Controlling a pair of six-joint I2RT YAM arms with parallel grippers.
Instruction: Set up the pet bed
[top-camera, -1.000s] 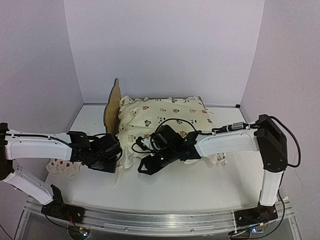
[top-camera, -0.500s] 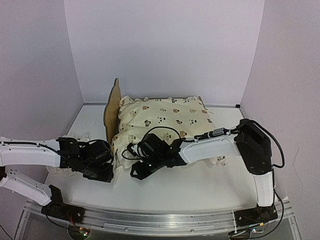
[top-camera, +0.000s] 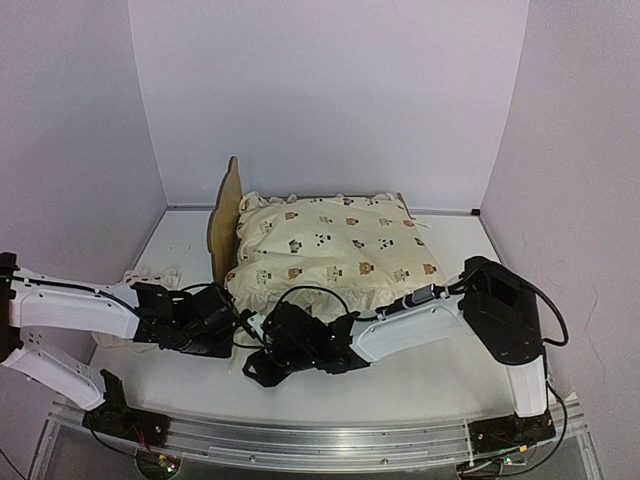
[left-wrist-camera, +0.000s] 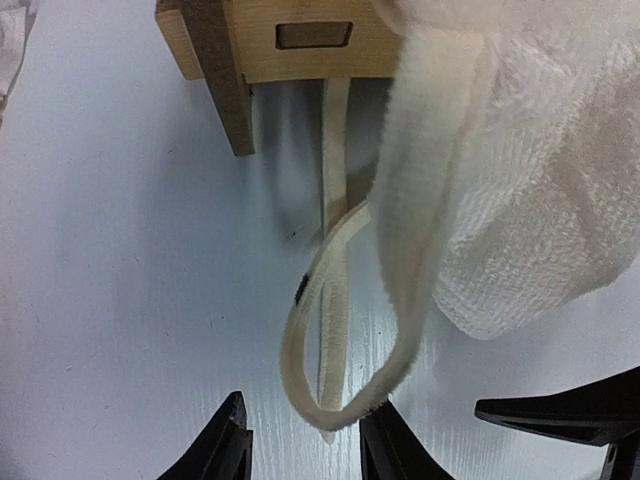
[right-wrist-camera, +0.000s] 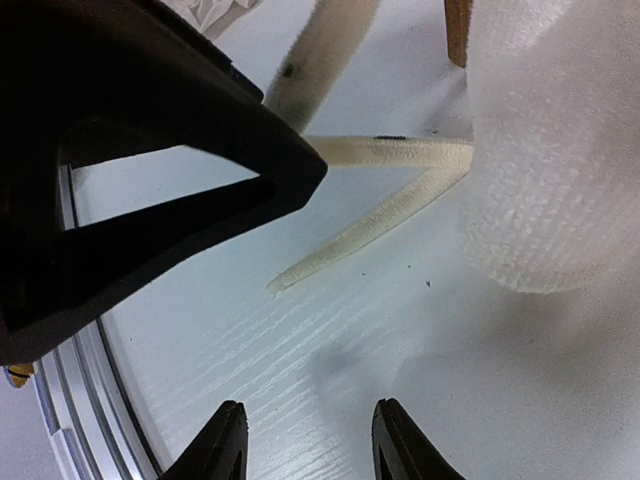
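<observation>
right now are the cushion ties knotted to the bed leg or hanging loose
Hanging loose: the cream ties trail down beside the wooden leg, with no knot around it.

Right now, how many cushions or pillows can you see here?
2. A big cream cushion lies on the pet bed; a small white pillow lies on the table left of the headboard, partly hidden by the left arm. Others could be hidden.

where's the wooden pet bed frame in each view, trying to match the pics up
Top external: the pet bed is around the centre, headboard upright, mostly covered by the cream cushion.
Left wrist: pet bed at the top edge, a rail and a leg showing.
Right wrist: only a wood sliver at the top right.
Shared landmark: the cushion.
</observation>
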